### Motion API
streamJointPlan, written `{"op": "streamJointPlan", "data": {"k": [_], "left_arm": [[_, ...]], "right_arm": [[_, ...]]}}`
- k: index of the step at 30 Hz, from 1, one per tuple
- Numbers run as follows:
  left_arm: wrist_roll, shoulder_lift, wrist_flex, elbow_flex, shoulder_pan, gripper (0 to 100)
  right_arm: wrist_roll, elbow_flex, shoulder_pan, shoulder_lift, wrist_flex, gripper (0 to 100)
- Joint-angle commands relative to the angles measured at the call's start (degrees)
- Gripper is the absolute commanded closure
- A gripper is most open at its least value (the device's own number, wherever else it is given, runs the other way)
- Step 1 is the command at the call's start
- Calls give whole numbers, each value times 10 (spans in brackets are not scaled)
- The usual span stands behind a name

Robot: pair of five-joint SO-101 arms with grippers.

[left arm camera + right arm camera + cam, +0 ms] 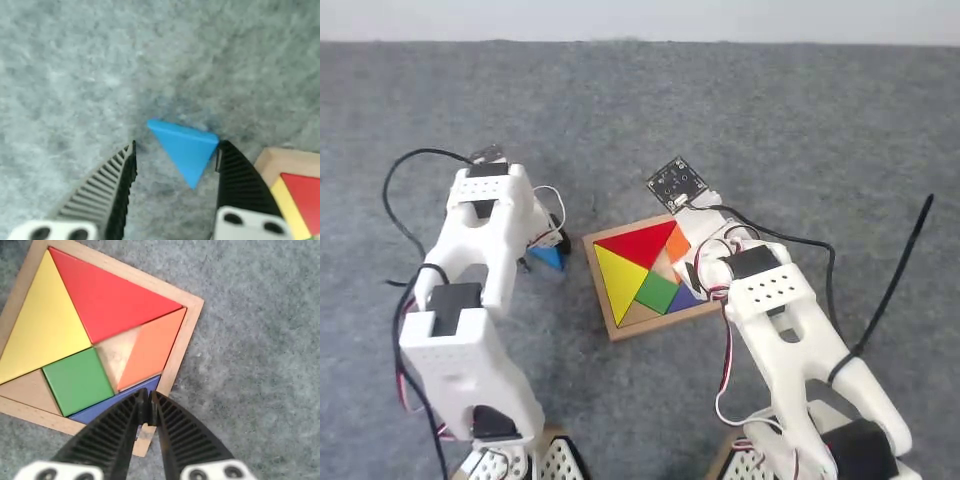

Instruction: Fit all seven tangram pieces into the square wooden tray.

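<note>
The square wooden tray [620, 330] lies mid-table with red [640, 245], yellow [615, 280], green [657, 292], orange [678, 243] and dark blue [682, 298] pieces in it. Two triangular gaps of bare wood show in the tray [181, 340]. A light blue triangle [185, 147] lies on the carpet left of the tray. My left gripper [177, 146] is open, one finger on each side of it, and one finger [235, 175] is at its corner. My right gripper [147, 396] is shut and holds nothing, just above the tray's rim by the dark blue piece [115, 402].
Grey carpet covers the table. The left arm [480, 250] stands left of the tray, the right arm [780, 310] at its right. A small black board [677, 183] sits beyond the tray's far corner. Black cables [900, 270] trail at both sides.
</note>
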Motion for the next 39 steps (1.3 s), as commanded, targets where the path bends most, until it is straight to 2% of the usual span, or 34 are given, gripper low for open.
{"op": "streamJointPlan", "data": {"k": [1, 9, 16, 26, 30, 39], "left_arm": [[15, -9, -18, -17, 7, 749], [34, 2, -18, -29, -14, 757], [5, 2, -18, -29, -3, 907], [-33, 2, -4, -29, -3, 911], [-60, 1, -4, -30, -2, 953], [-76, -84, 2, 1, -6, 976]], "right_arm": [[1, -4, 7, -28, -11, 975], [2, -4, 7, -28, -11, 975], [2, -4, 7, -28, -11, 975], [2, -4, 7, -28, -11, 975], [2, -4, 7, -29, -11, 975], [2, -4, 20, -33, -11, 975]]}}
